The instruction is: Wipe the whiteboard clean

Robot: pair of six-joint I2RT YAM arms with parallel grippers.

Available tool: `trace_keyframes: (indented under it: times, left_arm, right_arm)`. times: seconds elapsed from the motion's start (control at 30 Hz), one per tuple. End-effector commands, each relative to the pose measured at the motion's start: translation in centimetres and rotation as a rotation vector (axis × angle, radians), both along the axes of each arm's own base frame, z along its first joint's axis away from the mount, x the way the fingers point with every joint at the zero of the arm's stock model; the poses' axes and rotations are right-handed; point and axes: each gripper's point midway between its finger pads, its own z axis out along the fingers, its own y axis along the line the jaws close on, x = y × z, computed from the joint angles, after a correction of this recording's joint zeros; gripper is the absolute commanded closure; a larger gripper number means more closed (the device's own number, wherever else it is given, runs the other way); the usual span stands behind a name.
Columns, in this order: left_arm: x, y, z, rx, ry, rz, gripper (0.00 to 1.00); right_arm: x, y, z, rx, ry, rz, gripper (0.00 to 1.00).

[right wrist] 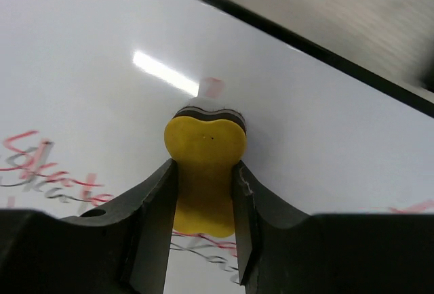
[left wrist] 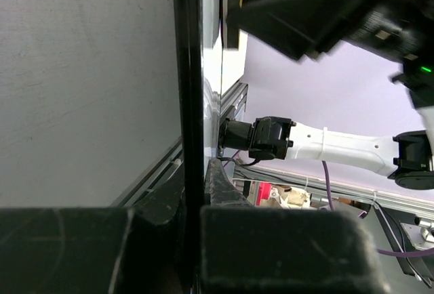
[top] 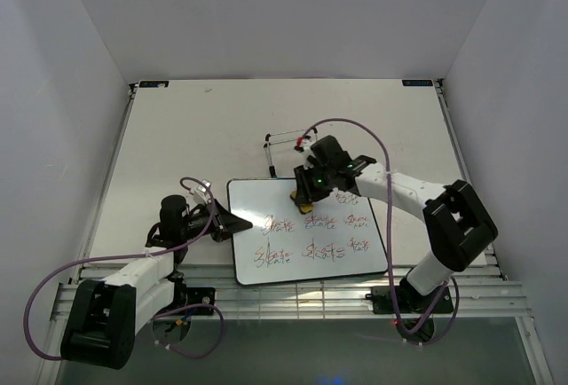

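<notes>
The whiteboard [top: 266,200] is propped up at a tilt on the table [top: 195,128], near centre; the left end effector [top: 238,223] is clamped on its left rim, likely to stop sliding; the right end effector [top: 306,197] pinches the eraser [right wrist: 205,150] tight, pressed on the whiteboard just above the scribbles [top: 280,223].

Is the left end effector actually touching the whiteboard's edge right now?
Touching. The left wrist view shows the black rim of the whiteboard running down between the fingers of the left end effector, pinched with no gap.
</notes>
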Motion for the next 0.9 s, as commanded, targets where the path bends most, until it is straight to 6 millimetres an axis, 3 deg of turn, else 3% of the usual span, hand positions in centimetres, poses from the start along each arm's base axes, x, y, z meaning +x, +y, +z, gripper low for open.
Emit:
trace_keyframes:
  times: [0.0,0.07,0.1,0.13,0.2,0.3,0.33,0.4,0.43,0.63,0.73,0.87]
  left_arm:
    - [2.5,1.0,-0.2,0.106,-0.140,0.077,1.00]
    - [2.5,1.1,-0.3,0.109,-0.133,0.078,1.00]
    - [2.5,1.1,-0.3,0.109,-0.133,0.077,1.00]
    - [2.5,1.1,-0.3,0.110,-0.133,0.079,1.00]
    - [2.5,1.1,-0.3,0.112,-0.135,0.081,1.00]
    - [2.7,1.2,-0.1,0.116,-0.133,0.089,1.00]
    - [2.9,1.3,-0.1,0.119,-0.137,0.094,1.00]
    - [2.9,1.3,0.0,0.122,-0.136,0.098,1.00]
    - [3.0,1.4,0.0,0.123,-0.139,0.102,1.00]
    - [3.3,1.7,0.0,0.128,-0.134,0.127,1.00]
    - [3.5,2.0,-0.1,0.129,-0.121,0.154,1.00]
    - [3.7,2.7,-0.6,0.141,-0.097,0.195,1.00]
  right_arm:
    - [-3.1,6.9,2.1,0.058,0.044,0.155,0.75]
    - [-4.4,9.7,1.5,0.044,0.063,0.220,0.75]
    - [-3.8,11.4,2.9,0.066,0.033,0.241,0.75]
    - [-4.1,12.1,2.7,0.054,0.033,0.260,0.75]
    - [-3.6,12.2,1.1,0.012,0.059,0.251,0.75]
    - [-2.5,10.7,-0.6,-0.018,0.083,0.219,0.75]
    - [-1.9,8.8,-1.8,-0.049,0.103,0.184,0.75]
    - [-1.3,6.3,-2.5,-0.065,0.114,0.136,0.75]
    - [0.1,4.1,-3.0,-0.084,0.118,0.071,0.75]
    - [0.2,-8.1,-6.1,-0.180,0.203,-0.181,0.74]
    - [-0.7,-12.5,-7.2,-0.209,0.239,-0.280,0.74]
    - [-1.2,-16.0,-7.8,-0.216,0.265,-0.366,0.74]
